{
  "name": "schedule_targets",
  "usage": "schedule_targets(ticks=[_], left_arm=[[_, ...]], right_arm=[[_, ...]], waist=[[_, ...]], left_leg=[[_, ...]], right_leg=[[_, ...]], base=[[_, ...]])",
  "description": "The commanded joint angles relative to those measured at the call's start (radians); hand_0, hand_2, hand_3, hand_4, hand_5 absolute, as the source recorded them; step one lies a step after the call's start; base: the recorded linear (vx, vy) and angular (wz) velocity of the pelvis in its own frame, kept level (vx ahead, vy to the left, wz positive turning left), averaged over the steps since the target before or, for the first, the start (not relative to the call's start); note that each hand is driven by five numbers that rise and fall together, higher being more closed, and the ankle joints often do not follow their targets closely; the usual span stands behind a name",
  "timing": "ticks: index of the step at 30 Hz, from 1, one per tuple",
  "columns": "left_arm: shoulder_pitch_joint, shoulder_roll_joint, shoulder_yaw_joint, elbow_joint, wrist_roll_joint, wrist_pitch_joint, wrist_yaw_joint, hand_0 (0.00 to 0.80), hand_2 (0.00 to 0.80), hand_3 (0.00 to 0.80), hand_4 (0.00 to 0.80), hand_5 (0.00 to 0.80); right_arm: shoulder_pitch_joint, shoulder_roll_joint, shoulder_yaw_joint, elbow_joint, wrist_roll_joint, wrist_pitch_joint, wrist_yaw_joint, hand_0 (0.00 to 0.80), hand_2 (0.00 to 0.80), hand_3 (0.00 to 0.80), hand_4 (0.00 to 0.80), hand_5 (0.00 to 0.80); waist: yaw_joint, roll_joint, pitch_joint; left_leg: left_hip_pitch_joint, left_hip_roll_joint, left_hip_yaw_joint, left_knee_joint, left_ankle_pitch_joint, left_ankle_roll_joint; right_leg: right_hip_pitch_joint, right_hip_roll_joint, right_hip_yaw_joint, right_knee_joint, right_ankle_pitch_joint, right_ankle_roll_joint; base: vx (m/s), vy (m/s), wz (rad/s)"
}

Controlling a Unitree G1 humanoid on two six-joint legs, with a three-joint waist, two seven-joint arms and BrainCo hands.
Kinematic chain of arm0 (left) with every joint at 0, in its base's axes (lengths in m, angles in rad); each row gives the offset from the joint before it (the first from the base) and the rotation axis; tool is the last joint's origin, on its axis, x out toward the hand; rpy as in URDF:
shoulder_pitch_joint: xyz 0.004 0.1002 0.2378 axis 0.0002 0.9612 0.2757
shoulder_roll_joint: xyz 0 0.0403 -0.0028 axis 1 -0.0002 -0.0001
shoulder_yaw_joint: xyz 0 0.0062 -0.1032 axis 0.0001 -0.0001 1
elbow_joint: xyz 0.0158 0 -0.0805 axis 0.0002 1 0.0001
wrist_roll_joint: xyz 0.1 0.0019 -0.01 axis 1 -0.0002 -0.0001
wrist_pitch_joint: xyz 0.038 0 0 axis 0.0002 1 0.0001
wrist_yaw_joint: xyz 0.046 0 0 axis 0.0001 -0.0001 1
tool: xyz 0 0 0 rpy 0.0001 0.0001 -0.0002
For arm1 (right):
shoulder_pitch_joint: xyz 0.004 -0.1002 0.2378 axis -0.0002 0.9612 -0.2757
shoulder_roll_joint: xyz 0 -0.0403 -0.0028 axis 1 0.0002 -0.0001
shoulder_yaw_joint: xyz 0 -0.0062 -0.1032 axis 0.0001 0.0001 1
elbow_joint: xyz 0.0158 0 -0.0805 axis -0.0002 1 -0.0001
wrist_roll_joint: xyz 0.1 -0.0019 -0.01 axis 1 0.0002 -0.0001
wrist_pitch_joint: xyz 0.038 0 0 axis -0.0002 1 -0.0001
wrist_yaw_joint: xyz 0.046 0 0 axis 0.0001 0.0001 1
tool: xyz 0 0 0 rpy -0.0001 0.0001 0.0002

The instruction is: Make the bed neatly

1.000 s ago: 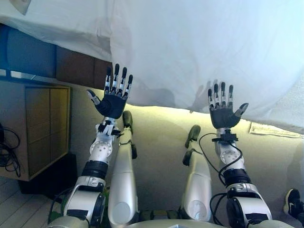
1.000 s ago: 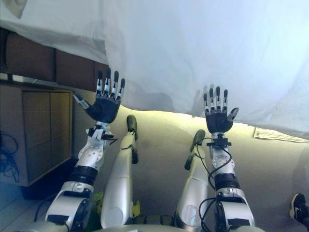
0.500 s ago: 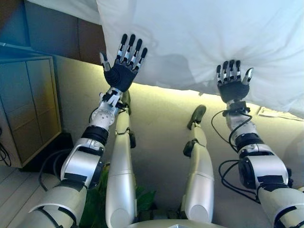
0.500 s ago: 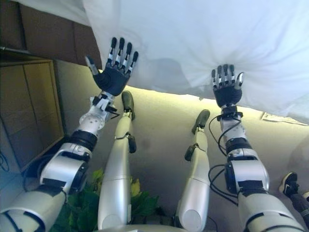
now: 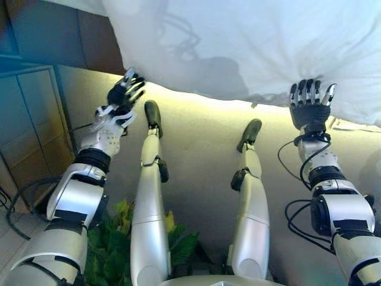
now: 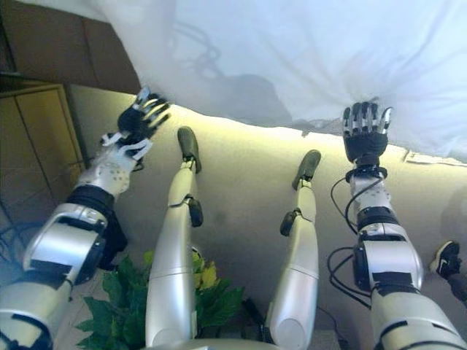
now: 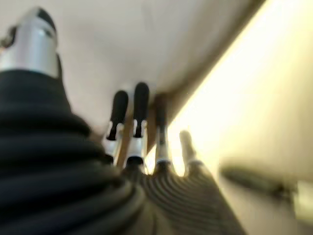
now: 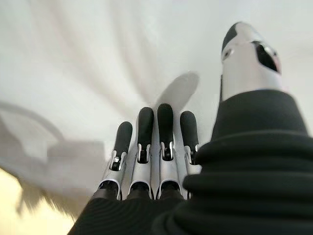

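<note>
A white duvet point(image 5: 250, 42) hangs over the bed's side and fills the top of both eye views. Its hem point(image 5: 238, 95) runs just above a lit strip under the bed. My left hand point(image 5: 124, 92) is by the hem's left end, turned sideways, fingers straight and holding nothing; in its wrist view the fingers point(image 7: 141, 110) point along the lit strip with no cloth between them. My right hand point(image 5: 309, 107) is pointing down at the hem, open, its fingers point(image 8: 145, 132) straight against the white cloth.
A wooden cabinet point(image 5: 30, 125) stands at the left beside the dark bed frame point(image 5: 53, 36). A green plant point(image 5: 116, 250) is low between my arms. A sheet of paper point(image 5: 357, 125) lies on the floor at the right, and a person's shoe point(image 6: 445, 259) shows further right.
The camera has tilted down. My left hand has dropped and turned sideways, away from the cloth. My right hand has dropped to the hem.
</note>
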Motion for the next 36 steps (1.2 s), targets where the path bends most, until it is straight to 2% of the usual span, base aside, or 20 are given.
schedule_targets(ticks=[1,8,15,19,20,25,31,36], left_arm=[[0.072,-0.007,0.095,0.033,-0.005,-0.007,0.007,0.0,0.0,0.0,0.0,0.0],[0.332,-0.081,0.177,0.033,-0.032,-0.035,-0.08,0.0,0.0,0.0,0.0,0.0],[0.465,-0.141,0.259,0.042,-0.038,-0.037,-0.16,0.0,0.0,0.0,0.0,0.0],[0.509,-0.162,0.283,0.035,-0.028,-0.037,-0.175,0.0,0.0,0.0,0.0,0.0],[0.525,-0.171,0.282,0.025,-0.02,-0.048,-0.177,0.0,0.0,0.0,0.0,0.0],[0.618,-0.191,0.3,-0.069,0.017,-0.091,-0.166,0.0,0.0,0.0,0.0,0.0],[0.721,-0.201,0.282,-0.181,0.161,-0.151,-0.153,0.0,0.0,0.0,0.0,0.0],[0.835,-0.206,0.297,-0.312,0.19,-0.114,-0.187,0.0,0.0,0.0,0.0,0.0]], right_arm=[[0.132,-0.1,-0.057,0.03,0.061,0.005,-0.075,0.0,0.0,0.0,0.0,0.0],[0.348,-0.031,-0.129,0.085,0.089,0.05,-0.048,0.0,0.0,0.0,0.0,0.0],[0.452,0.039,-0.144,0.117,0.032,0.088,0.064,0.0,0.0,0.0,0.0,0.0],[0.487,0.092,-0.117,0.085,-0.046,0.059,0.133,0.0,0.0,0.0,0.0,0.0],[0.496,0.114,-0.109,0.046,-0.09,0.031,0.142,0.0,0.0,0.0,0.0,0.0],[0.582,0.187,-0.08,-0.135,-0.141,0.004,0.154,0.0,0.0,0.0,0.0,0.0],[0.673,0.253,-0.054,-0.271,-0.193,-0.038,0.174,0.0,0.0,0.0,0.0,0.0],[0.766,0.305,-0.072,-0.348,-0.266,-0.076,0.155,0.0,0.0,0.0,0.0,0.0]], waist=[[0.003,0.082,0.011],[0.013,0.08,0.011],[0.009,0.045,0.011],[0.009,0.014,0.011],[0.009,0.004,0.011],[0.019,-0.02,0.011],[0.035,-0.041,-0.096],[0.054,-0.036,-0.195]], left_leg=[[0.011,0.015,-0.027,0.011,0.022,-0.041],[0.118,0.014,-0.024,0.025,0.004,-0.033],[0.315,0.028,-0.007,0.0,-0.019,-0.036],[0.438,0.035,-0.004,-0.013,-0.034,-0.037],[0.487,0.039,-0.003,-0.019,-0.04,-0.036],[0.683,0.054,0.003,-0.069,-0.056,-0.036],[0.817,0.064,0.011,-0.151,-0.057,-0.035],[0.938,0.059,0.016,-0.23,-0.054,-0.034]], right_leg=[[-0.05,-0.027,0.038,0.073,0.06,-0.008],[0.042,-0.039,0.024,0.102,0.048,-0.016],[0.238,-0.051,-0.013,0.067,0.048,-0.02],[0.372,-0.041,-0.033,0.045,0.042,-0.025],[0.419,-0.037,-0.035,0.037,0.039,-0.025],[0.61,-0.007,-0.049,-0.027,0.032,-0.031],[0.736,0.024,-0.063,-0.106,0.036,-0.035],[0.844,0.037,-0.086,-0.161,0.034,-0.03]], base=[[0.034,-0.051,-0.02],[0.056,-0.074,-0.01],[0.022,-0.1,0.04],[0.045,-0.125,0.04],[0.057,-0.118,0.03],[0.064,-0.124,-0.03],[0.11,-0.126,-0.01],[0.159,-0.056,0.05]])
